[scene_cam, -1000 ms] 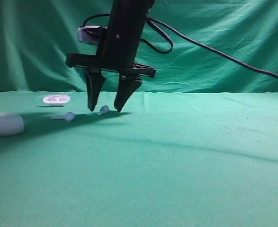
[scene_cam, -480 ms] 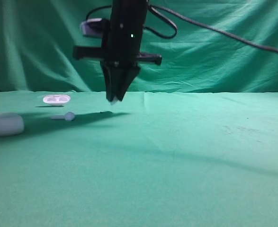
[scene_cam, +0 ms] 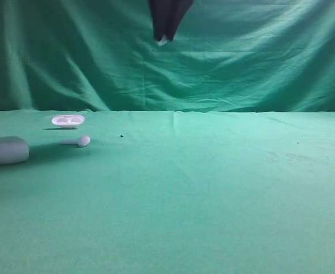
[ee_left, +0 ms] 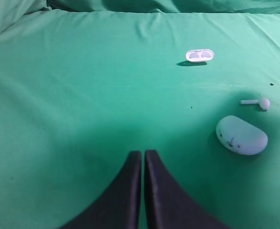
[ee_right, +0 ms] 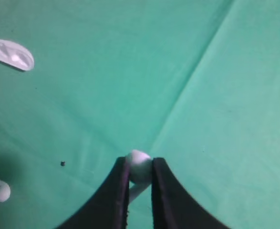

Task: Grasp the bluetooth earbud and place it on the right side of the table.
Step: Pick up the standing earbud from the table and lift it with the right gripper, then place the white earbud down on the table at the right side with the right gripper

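My right gripper hangs high above the green table, at the top edge of the exterior view. It is shut on the bluetooth earbud, whose white tip pokes out below the fingers. In the right wrist view the earbud's rounded head sits pinched between the black fingertips of the gripper, with its short stem pointing down between them. My left gripper is shut and empty above bare cloth; it does not show in the exterior view.
A shallow white oval tray, a long-stemmed white earbud and a white oval case lie at the table's left. They also show in the left wrist view: tray, long-stemmed earbud, case. Green backdrop behind.
My right gripper closed on the earbud on the cloth, then rose steeply with it, from table level to the top of the exterior view.
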